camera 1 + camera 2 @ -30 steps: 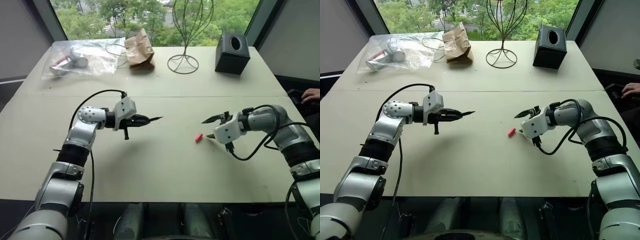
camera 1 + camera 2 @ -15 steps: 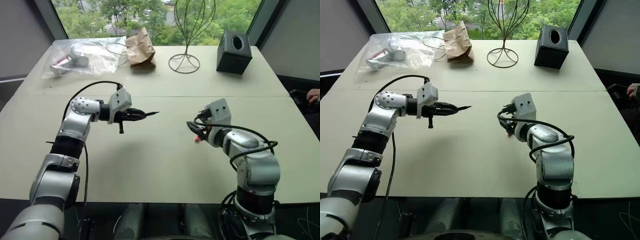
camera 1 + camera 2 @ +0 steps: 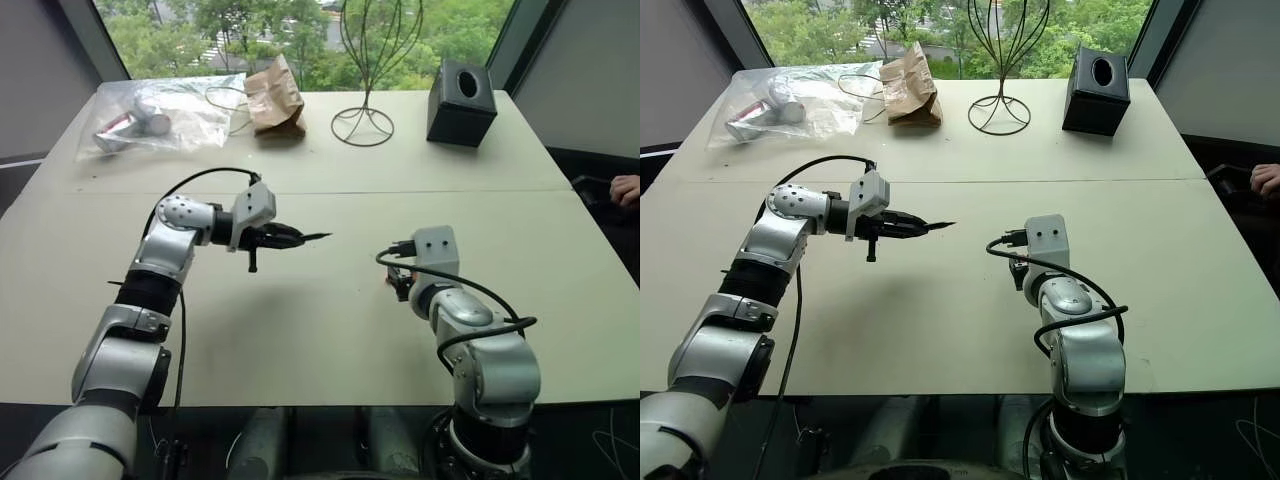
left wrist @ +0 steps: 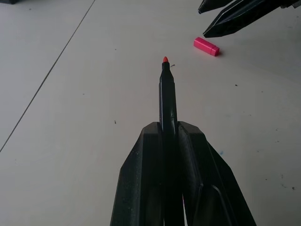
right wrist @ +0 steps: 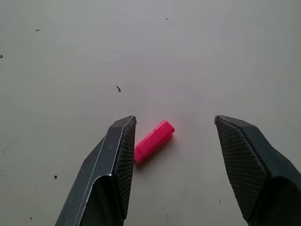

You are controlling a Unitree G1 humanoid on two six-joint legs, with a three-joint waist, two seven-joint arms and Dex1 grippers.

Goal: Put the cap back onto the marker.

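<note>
Roughly, by size:
Desk: the pale desk [image 3: 320, 330] carries both arms at mid-frame in the head views, with bags, a wire stand and a black box well apart along its upper edge.
Left fingers: the left gripper [image 4: 175, 129] is clamped tight on the marker [image 4: 167, 94], whose red tip points toward the cap.
Right fingers: the right gripper [image 5: 174, 141] stands wide and empty, low over the desk.
Cap position: the cap [image 5: 154, 141] lies flat on the desk between the two fingers [image 5: 117, 160], its near end just beside or touching the left-hand one, well apart from the other, and askew to both.
Risk, off-centre: closing from here, I'd judge the near finger pushes first and could roll or flick the cap away.
Risk, angle: gripped crooked, its open end may not line up with the marker tip.
</note>
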